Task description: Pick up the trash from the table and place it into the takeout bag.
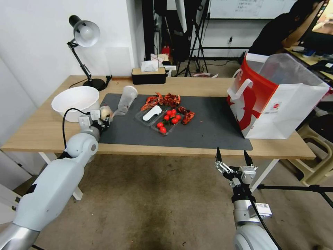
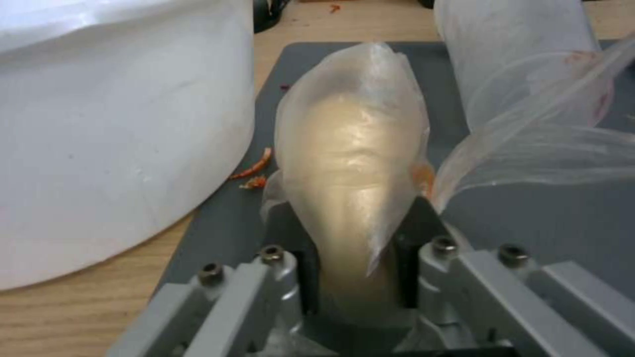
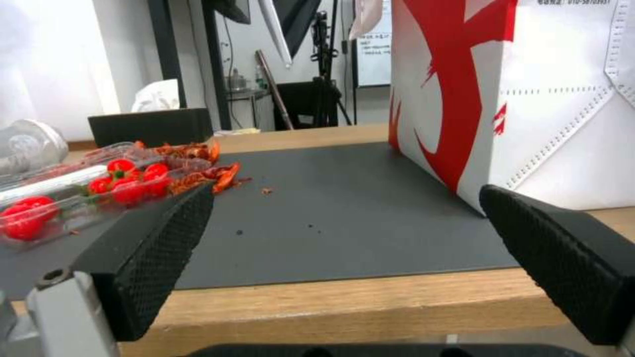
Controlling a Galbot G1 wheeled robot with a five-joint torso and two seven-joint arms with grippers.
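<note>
My left gripper (image 1: 105, 116) is shut on a pale ball wrapped in plastic (image 2: 350, 163) at the dark mat's (image 1: 208, 128) left edge, beside a white bowl (image 1: 75, 101). A clear plastic cup (image 1: 127, 98) lies tipped just past it. Mid-mat sit red crayfish shells (image 1: 166, 100) and a clear rectangular container (image 1: 160, 118) holding small tomatoes and a white utensil. The white-and-red takeout bag (image 1: 274, 97) stands open at the table's right end. My right gripper (image 1: 233, 157) hangs open just above the table's front edge (image 1: 173, 150), its black fingers (image 3: 149, 248) wide apart.
A desk lamp (image 1: 84, 38) and a black tissue box (image 1: 149, 74) stand along the table's far edge. The bowl (image 2: 112, 124) is close beside my left gripper. A beige plastic stool (image 1: 317, 149) stands to the right of the table; tripods and a person are behind.
</note>
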